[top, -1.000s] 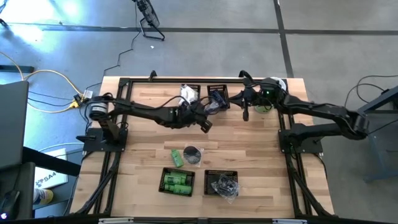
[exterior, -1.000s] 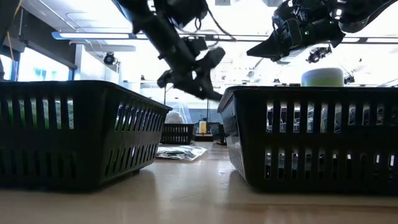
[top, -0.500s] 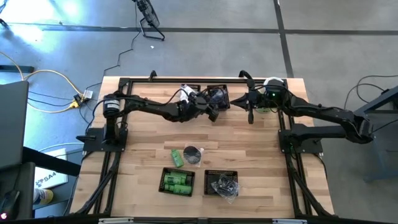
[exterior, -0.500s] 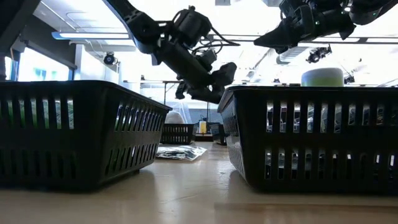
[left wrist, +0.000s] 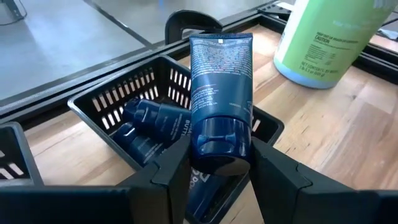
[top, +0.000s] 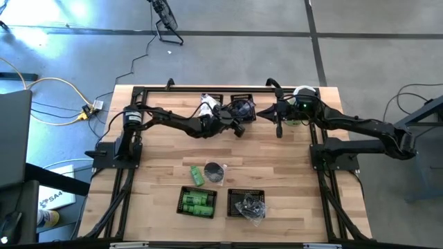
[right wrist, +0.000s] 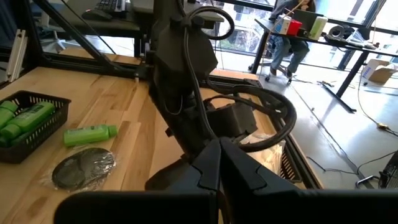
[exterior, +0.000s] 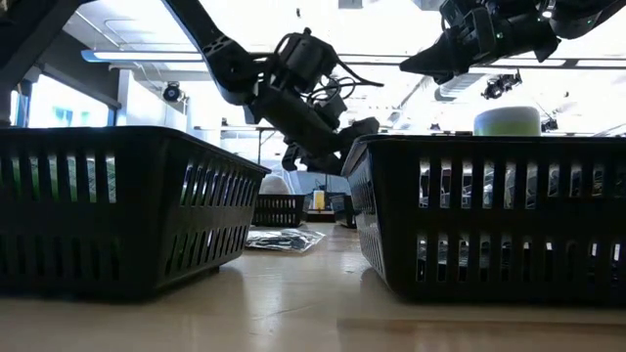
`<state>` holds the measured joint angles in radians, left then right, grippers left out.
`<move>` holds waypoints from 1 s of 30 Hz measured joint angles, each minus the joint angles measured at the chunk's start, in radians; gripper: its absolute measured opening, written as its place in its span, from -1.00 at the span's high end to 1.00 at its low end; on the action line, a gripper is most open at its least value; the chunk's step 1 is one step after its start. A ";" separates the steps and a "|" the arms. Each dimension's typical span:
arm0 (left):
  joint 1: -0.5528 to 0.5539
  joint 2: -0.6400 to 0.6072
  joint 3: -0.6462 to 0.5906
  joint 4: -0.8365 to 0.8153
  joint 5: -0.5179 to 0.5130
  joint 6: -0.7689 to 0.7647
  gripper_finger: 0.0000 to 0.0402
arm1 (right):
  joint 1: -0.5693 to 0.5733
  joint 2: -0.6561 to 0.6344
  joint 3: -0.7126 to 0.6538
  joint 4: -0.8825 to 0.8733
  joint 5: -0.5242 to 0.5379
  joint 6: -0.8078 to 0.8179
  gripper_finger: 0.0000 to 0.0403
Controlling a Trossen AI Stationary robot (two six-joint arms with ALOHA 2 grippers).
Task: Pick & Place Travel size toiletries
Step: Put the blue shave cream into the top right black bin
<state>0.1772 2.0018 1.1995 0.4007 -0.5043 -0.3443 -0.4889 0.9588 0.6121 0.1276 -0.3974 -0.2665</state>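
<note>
My left gripper [top: 239,126] [left wrist: 219,155] holds a dark blue tube [left wrist: 221,74] above the far black basket [left wrist: 106,102], where more dark blue tubes [left wrist: 149,118] lie. A neighbouring far basket [top: 213,102] holds white packets. A green tube [top: 196,174] and a grey disc [top: 215,171] lie flat on the table. The near baskets hold green bottles [top: 197,202] and clear-wrapped dark pieces [top: 249,206]. My right gripper [top: 279,130] [right wrist: 219,163] is shut and hangs in the air beside the tall pale-green cylinder [top: 302,105]. My left gripper pinches the dark blue tube at its round cap end [left wrist: 219,140] between the two fingers [left wrist: 171,168]. The tube runs on forward past the fingertips, along them. It is lifted clear, over the near corner of the far basket.
The tall pale-green cylinder [left wrist: 329,37] stands on the table just right of the far baskets. A black frame [top: 208,90] runs along the table's far edge and sides. Bare wood [top: 277,166] lies between the far and near baskets.
My left gripper has carried the dark blue tube toward the table's right and far edge, a little way over the basket of dark blue tubes, keeping hold of it. My right gripper has shifted slightly to the right and stayed shut.
</note>
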 joint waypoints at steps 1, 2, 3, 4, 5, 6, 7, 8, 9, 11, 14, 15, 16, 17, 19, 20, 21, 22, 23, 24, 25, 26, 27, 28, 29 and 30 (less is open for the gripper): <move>0.000 0.001 0.000 -0.001 -0.001 0.000 0.30 | 0.000 0.000 0.000 0.000 0.000 0.000 0.99; 0.000 0.005 0.000 0.001 0.000 0.000 0.30 | 0.000 0.000 0.000 0.000 0.001 0.000 0.99; 0.000 0.009 0.000 0.001 0.000 0.000 0.30 | 0.000 0.000 0.000 0.000 0.001 0.000 0.99; 0.000 0.010 0.000 -0.002 0.000 0.000 0.30 | 0.000 0.000 0.000 0.000 0.001 0.000 0.99; 0.000 0.010 0.000 -0.001 0.000 0.000 0.30 | 0.000 0.000 0.000 0.000 0.001 0.000 0.99; 0.000 0.010 0.000 0.002 -0.001 0.000 0.30 | 0.000 0.000 0.000 -0.002 0.001 0.000 0.99; 0.000 0.012 0.000 0.008 -0.001 0.000 0.30 | 0.000 0.000 0.000 -0.004 0.001 0.000 0.99; 0.000 0.016 0.000 0.015 -0.001 0.000 0.30 | 0.000 0.000 0.000 -0.004 0.001 0.000 0.99; 0.001 0.019 0.000 0.016 -0.001 0.000 0.30 | 0.000 0.000 0.000 -0.003 0.001 0.000 0.99; 0.008 0.020 -0.001 0.015 0.003 0.000 0.30 | 0.000 0.000 0.000 -0.004 0.001 0.000 0.99; 0.021 0.019 0.000 0.019 0.037 0.000 0.30 | 0.000 0.000 0.000 -0.004 0.000 0.000 0.99; 0.025 0.019 0.000 0.018 0.059 0.000 0.30 | 0.000 0.000 0.000 -0.004 -0.001 0.000 0.99; 0.032 0.019 0.000 0.018 0.084 0.000 0.30 | 0.000 0.000 0.000 -0.004 -0.002 0.000 0.99; 0.036 0.019 0.000 0.020 0.099 0.000 0.30 | 0.000 0.000 0.000 -0.005 -0.002 0.000 0.99; 0.042 0.019 0.000 0.023 0.110 0.000 0.30 | 0.000 0.000 0.000 -0.004 -0.002 -0.001 0.99; 0.043 0.019 0.000 0.023 0.110 0.000 0.30 | 0.000 0.000 0.000 -0.005 -0.002 -0.001 0.99; 0.046 0.019 0.000 0.023 0.110 0.000 0.30 | 0.000 0.000 0.000 -0.005 -0.002 -0.001 0.99; 0.047 0.019 0.000 0.024 0.110 0.000 0.30 | 0.000 0.000 0.000 -0.005 -0.002 -0.001 0.99; 0.047 0.019 0.000 0.029 0.111 0.001 0.30 | 0.000 0.000 0.000 -0.005 -0.002 -0.001 0.99; 0.049 0.019 0.000 0.031 0.111 0.005 0.30 | 0.000 0.000 0.000 -0.005 -0.002 -0.001 0.99; 0.052 0.019 0.000 0.036 0.114 0.013 0.30 | 0.000 0.000 0.000 -0.005 -0.002 -0.001 0.99; 0.053 0.019 0.000 0.040 0.120 0.023 0.30 | 0.000 0.000 0.000 -0.005 -0.002 -0.001 0.99; 0.053 0.019 0.000 0.044 0.125 0.026 0.30 | 0.000 0.000 0.000 -0.005 -0.002 -0.001 0.99; 0.053 0.019 0.000 0.047 0.125 0.026 0.30 | 0.000 0.000 0.000 -0.005 -0.002 -0.001 0.99; 0.054 0.019 0.000 0.047 0.125 0.026 0.30 | 0.000 0.000 0.000 -0.005 -0.002 -0.001 0.99; 0.054 0.019 0.000 0.046 0.125 0.026 0.30 | 0.000 0.000 0.000 -0.005 -0.002 -0.001 0.99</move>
<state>0.2307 2.0209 1.1992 0.4470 -0.3795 -0.3183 -0.4889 0.9588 0.6121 0.1230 -0.3996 -0.2672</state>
